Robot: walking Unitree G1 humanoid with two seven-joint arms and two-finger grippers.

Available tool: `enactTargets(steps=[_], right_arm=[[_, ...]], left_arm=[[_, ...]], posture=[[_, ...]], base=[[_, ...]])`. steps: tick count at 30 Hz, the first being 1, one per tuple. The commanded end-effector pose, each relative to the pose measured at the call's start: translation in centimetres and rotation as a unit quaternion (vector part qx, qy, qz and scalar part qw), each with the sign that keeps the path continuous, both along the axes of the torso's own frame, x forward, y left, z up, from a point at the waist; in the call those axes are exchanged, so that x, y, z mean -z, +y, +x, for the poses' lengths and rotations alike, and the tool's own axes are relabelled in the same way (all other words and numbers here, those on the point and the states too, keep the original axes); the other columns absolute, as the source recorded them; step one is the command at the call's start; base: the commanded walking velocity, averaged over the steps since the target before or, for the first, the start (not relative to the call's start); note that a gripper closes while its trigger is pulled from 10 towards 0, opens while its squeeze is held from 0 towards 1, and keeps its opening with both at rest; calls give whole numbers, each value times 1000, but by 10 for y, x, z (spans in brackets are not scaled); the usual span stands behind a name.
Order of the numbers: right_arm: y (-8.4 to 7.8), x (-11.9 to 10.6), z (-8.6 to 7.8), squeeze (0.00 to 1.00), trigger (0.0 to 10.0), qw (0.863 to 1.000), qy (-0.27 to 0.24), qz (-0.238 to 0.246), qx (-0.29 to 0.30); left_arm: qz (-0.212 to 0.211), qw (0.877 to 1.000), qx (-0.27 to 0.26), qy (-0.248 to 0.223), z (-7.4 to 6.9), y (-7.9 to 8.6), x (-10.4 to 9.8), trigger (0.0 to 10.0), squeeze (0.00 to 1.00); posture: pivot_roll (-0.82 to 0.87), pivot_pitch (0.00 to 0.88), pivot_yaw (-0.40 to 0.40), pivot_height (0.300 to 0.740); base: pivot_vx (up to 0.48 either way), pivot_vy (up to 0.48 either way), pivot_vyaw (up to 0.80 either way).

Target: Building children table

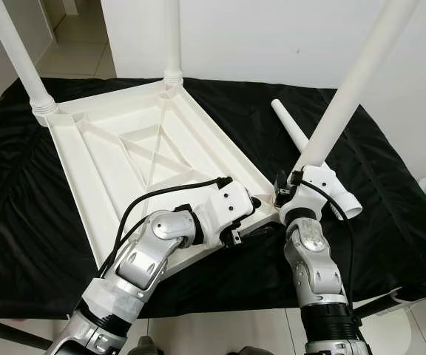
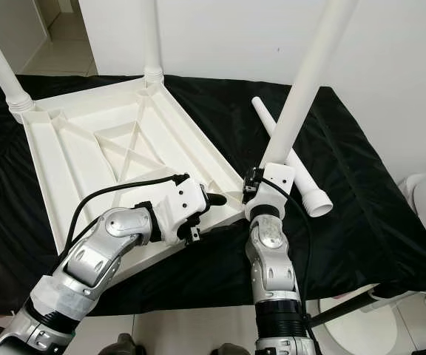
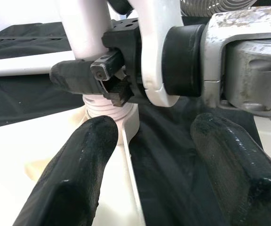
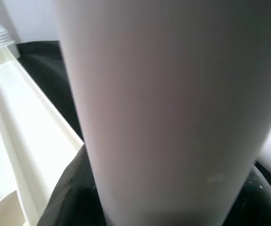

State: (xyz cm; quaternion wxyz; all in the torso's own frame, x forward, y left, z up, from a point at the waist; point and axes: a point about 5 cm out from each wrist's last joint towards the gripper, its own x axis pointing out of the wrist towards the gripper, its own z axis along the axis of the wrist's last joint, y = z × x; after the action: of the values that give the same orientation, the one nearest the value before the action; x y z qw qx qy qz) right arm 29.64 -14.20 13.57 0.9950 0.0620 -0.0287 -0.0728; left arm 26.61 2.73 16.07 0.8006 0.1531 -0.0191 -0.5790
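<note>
An upturned white tabletop (image 1: 135, 159) lies on a black cloth (image 1: 390, 200) over pale floor tiles (image 1: 76, 52), white wall (image 1: 272, 37) beyond. The right gripper (image 1: 296, 181) clamps a tilted leg (image 1: 346, 103) at its near-right corner; the left gripper (image 3: 149, 155), fingers apart, hovers beside. A spare leg (image 2: 291, 166) lies right.

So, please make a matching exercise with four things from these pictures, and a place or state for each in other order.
Things:
1. tabletop
2. loose leg
3. tilted leg
4. left gripper

Places or states:
A. held by the right gripper at the tabletop's near corner
B. lying flat on the black cloth
C. open, beside the near corner
D. upside down, two legs already standing in its far corners

Pairs: 1-D, 2-B, 3-A, 4-C
</note>
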Motion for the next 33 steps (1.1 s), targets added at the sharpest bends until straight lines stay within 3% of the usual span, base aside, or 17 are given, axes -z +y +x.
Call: enactTargets(steps=[1,2,3,11,12,13,16,24,27,32,33], right_arm=[[9,3,-8,329,10000,1000,-2,29,-6],[7,2,-8,839,10000,1000,-6,25,-5],[4,1,-10,1000,10000,1000,-11,23,-14],[-4,1,-19,1000,10000,997,-18,14,-76],[-6,3,-21,0,10000,995,-16,10,-94],[-6,3,-21,0,10000,995,-16,10,-94],[-20,7,-25,0,10000,985,-16,-34,-168],[-37,7,-18,0,10000,976,-11,-76,-203],[-48,4,-7,0,10000,967,-5,-104,-233],[-50,5,6,0,10000,954,11,-123,-274],[-49,5,9,0,9373,950,14,-123,-288]], left_arm=[[-3,1000,-21,-7,0,0,0,10000,0],[-3,1000,-21,-7,0,1,0,10000,0],[-3,1000,-21,-8,1,0,0,10000,0],[-2,1000,-19,-9,1,0,0,10000,0],[-2,1000,-18,-9,1,-1,0,10000,0],[-2,1000,-18,-9,1,-1,0,10000,0],[-2,1000,-16,-10,2,-1,0,10000,0],[-1,1000,-14,-11,3,-1,0,10000,0],[0,1000,-15,-9,3,-2,1,10000,0],[4,1000,-13,-6,1,-2,5,10000,0],[5,1000,-12,-5,1,-2,5,10000,0]], posture=[[-1,0,-55,740],[-1,0,-55,740],[-3,0,-52,740],[-8,0,-46,740],[-10,0,-44,740],[-10,0,-44,740],[-13,0,-37,740],[-19,0,-32,740],[-17,0,-31,740],[-11,0,-29,740],[-7,0,-28,740]], base=[[0,0,0],[0,0,0],[0,0,0],[0,0,0],[0,0,0],[0,0,0],[0,0,0],[0,0,0],[0,0,0],[0,0,0],[0,0,0]])
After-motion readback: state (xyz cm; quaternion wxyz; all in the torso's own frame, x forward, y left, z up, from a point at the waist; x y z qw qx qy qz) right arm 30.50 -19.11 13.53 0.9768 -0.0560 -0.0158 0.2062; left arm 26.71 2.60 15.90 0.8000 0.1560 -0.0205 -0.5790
